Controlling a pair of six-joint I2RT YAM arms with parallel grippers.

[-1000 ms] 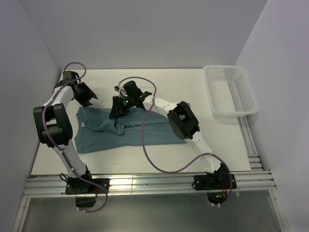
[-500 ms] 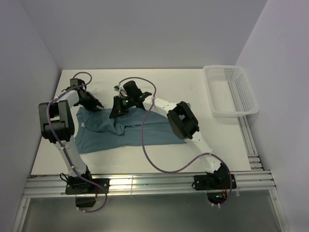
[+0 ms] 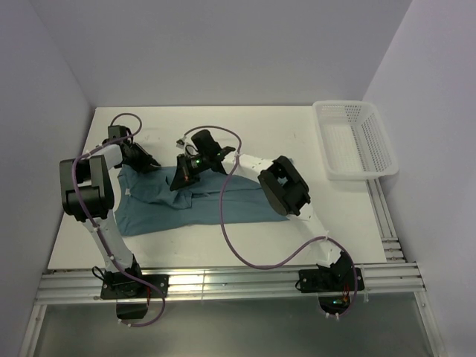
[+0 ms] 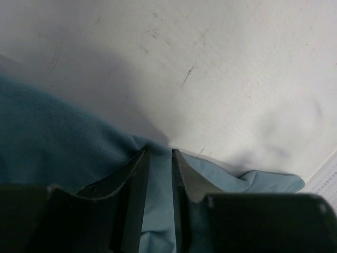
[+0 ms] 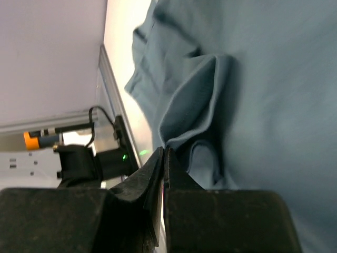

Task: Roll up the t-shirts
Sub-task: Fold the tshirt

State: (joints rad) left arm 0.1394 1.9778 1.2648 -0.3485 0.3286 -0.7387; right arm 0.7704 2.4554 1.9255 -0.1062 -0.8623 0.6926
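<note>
The teal-blue t-shirt (image 3: 156,208) lies spread and wrinkled on the white table. My left gripper (image 3: 145,162) sits low on the shirt's far left corner. In the left wrist view its fingers (image 4: 139,163) stand close together with a strip of the t-shirt (image 4: 47,137) pinched between them at the left gripper (image 4: 159,151) tips. My right gripper (image 3: 181,178) is held above the shirt's far edge near the middle. The right wrist view has the right gripper (image 5: 164,149) with jaws pressed together on a raised fold of the t-shirt (image 5: 263,105).
A white mesh basket (image 3: 362,174) stands at the table's far right; its corner shows as the basket (image 4: 329,179) in the left wrist view. A purple cable (image 3: 223,223) from the right arm trails across the shirt. Bare table (image 3: 297,134) lies beyond the shirt.
My left gripper came down from beyond the shirt onto its far left corner and its jaws narrowed on cloth. The right jaws closed on the fold and shifted slightly nearer.
</note>
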